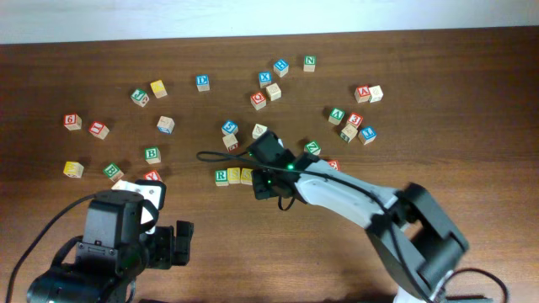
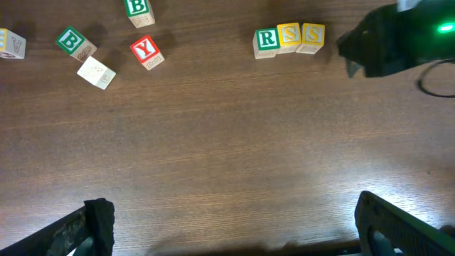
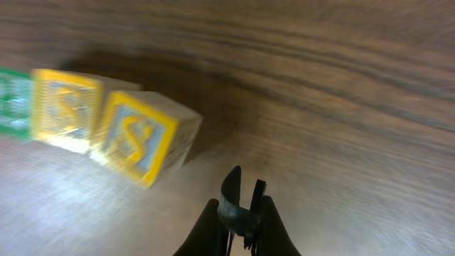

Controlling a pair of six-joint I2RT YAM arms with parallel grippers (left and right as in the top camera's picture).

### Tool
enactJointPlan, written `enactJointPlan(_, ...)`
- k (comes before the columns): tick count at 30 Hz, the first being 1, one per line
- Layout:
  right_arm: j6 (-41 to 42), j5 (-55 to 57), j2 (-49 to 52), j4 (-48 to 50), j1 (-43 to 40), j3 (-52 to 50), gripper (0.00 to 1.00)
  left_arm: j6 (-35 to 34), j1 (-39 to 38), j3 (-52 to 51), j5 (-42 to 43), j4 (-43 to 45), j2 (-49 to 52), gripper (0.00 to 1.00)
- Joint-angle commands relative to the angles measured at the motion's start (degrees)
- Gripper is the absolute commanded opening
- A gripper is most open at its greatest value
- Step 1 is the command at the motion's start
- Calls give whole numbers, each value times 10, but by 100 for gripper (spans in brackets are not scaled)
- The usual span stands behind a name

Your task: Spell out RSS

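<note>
Three cubes stand touching in a row: a green-and-white R cube [image 1: 221, 176] and two yellow S cubes [image 1: 234, 175] [image 1: 247, 175]. In the left wrist view they read R [image 2: 266, 40], S [image 2: 288, 35], S [image 2: 313, 35]. My right gripper [image 1: 266, 186] is shut and empty, just right of the last S cube and apart from it. In its wrist view the shut fingers [image 3: 243, 188] sit near that S cube [image 3: 138, 135], with the other S [image 3: 64, 107] beyond. My left gripper [image 2: 231, 227] is open and empty over bare table near the front left [image 1: 173, 244].
Many other lettered cubes lie scattered across the far half of the wooden table. A green B cube [image 1: 152, 154], a red Y cube [image 1: 152, 177] and a plain cube [image 2: 96, 72] lie left of the row. A black cable [image 1: 210, 156] loops behind the row.
</note>
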Motion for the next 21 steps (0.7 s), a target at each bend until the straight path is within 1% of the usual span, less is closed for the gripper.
enactJointPlan(1, 0, -7, 32, 25, -5, 31, 4, 7, 1, 3, 0, 1, -2, 99)
enactJointPlan(6, 0, -20, 44, 71, -11, 32, 4, 7, 1, 3, 0, 1, -2, 99)
enactJointPlan(10, -1, -19, 44, 73, -11, 32, 4, 7, 1, 3, 0, 1, -2, 99)
enactJointPlan(12, -1, -17, 43, 57, -13, 36, 4, 7, 1, 3, 0, 1, -2, 99)
enactJointPlan(14, -1, -17, 34, -20, -32, 74, 4, 7, 1, 3, 0, 1, -2, 99)
enactJointPlan(15, -1, -10, 14, -88, -52, 117, 4, 7, 1, 3, 0, 1, -2, 99)
enactJointPlan(17, -1, 30, -34, -187, -81, 185, 4, 7, 1, 3, 0, 1, -2, 99)
enactJointPlan(19, -18, 68, -106, -270, -96, 244, 4, 7, 1, 3, 0, 1, -2, 99)
enactJointPlan(21, -34, 90, -194, -334, -96, 261, 4, 7, 1, 3, 0, 1, -2, 99)
